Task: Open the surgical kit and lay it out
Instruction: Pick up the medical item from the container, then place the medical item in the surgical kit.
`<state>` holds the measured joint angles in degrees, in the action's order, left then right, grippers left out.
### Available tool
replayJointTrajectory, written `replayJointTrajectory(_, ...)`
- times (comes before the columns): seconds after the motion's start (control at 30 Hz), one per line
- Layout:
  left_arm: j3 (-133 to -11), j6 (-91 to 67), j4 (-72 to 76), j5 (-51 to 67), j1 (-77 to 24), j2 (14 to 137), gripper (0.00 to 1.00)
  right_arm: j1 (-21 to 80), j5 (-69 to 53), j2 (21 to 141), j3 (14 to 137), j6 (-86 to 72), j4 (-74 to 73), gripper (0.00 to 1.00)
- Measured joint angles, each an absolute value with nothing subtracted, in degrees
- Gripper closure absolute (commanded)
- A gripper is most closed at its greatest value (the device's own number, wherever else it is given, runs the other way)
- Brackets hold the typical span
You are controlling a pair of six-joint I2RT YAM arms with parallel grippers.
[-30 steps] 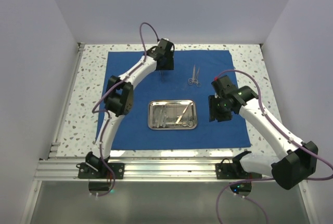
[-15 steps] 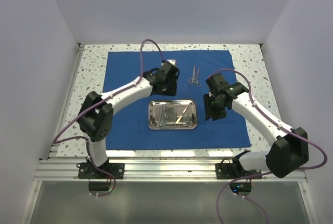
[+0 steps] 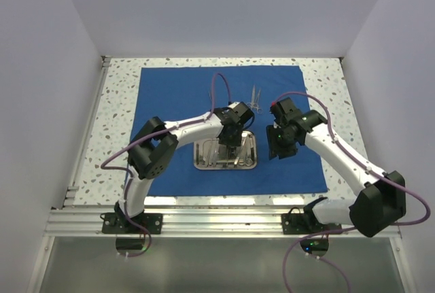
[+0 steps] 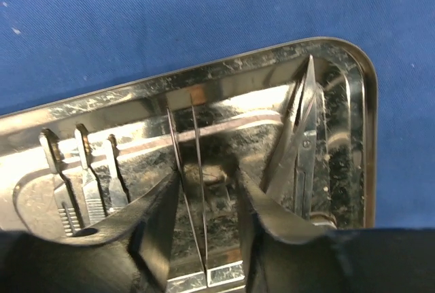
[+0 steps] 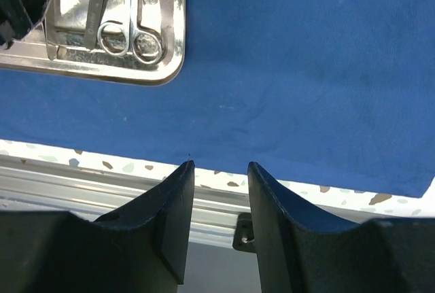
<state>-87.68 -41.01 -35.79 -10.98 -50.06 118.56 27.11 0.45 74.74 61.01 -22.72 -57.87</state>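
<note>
Left gripper [image 3: 231, 138] is positioned low over the steel tray [image 3: 252, 164], fingers pointing down into it. In the left wrist view its jaws stand moderately apart. A slender pair of tweezers [image 4: 192, 191] lies lengthwise in the gap, both thin arms visible between the fingers [image 4: 160, 225]. Neither pad is seen pressing on the tweezers. Whether the fingertips touch the tray floor cannot be told.

Right gripper [image 3: 278, 145] hangs just right of the tray, above the blue cloth wrap [image 3: 170, 96]. In the right wrist view its jaws are parted to a similar width, and the right gripper [image 5: 219, 218] has nothing between them or in contact with them.

The tray sits on the cloth, slightly toward the near edge. Its contents:
- the tweezers, near the middle;
- pointed scissors [image 4: 304, 140] along the right wall;
- ridged instruments [image 4: 71, 177] at the left;
- a ring-handled instrument [image 5: 129, 39], seen in the right wrist view near a rounded corner of the tray.

One pair of forceps [image 3: 255, 100] and a thin instrument to its left lie outside the tray, on the cloth toward the far edge. The cloth is spread flat on the speckled table [image 3: 114, 102].
</note>
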Motion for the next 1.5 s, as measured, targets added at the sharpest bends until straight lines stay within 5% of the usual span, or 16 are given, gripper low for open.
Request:
replayJointTrajectory(0.07,-88.4,-41.6,-36.2,-11.7,-50.1,119.3,0.64,27.1,0.5,74.1,60.8,-22.4,-58.1,0.59)
replayJointTrajectory(0.17,-89.2,-42.7,-36.4,-12.5,-50.2,119.9,0.91,27.1,0.6,73.4,60.8,-22.0,-58.7,0.59)
replayJointTrajectory(0.23,-89.8,-42.9,-36.6,-12.6,-50.2,120.4,1.0,27.1,0.8,73.3,60.8,-21.8,-58.9,0.59)
replayJointTrajectory(0.6,-103.8,-39.9,-46.2,-14.9,-48.6,122.1,1.0,27.1,2.0,72.9,60.8,-21.8,-59.2,0.59)
replayJointTrajectory(0.87,-121.7,-36.1,-47.3,-15.3,-36.8,125.2,1.0,27.1,2.1,71.4,60.8,-22.3,-59.6,0.6)
replayJointTrajectory(1.13,-128.8,-31.8,-40.7,-14.7,-27.9,137.2,0.86,27.1,2.3,69.2,60.8,-23.1,-61.7,0.62)
replayJointTrajectory(1.4,-128.8,-30.1,-36.9,-12.4,-27.8,141.8,0.22,27.1,2.5,69.2,60.8,-23.1,-62.4,0.63)
replayJointTrajectory(1.5,-128.1,-29.8,-35.2,-12.5,-27.9,140.6,0.16,27.1,2.4,69.3,60.8,-23.1,-62.4,0.63)
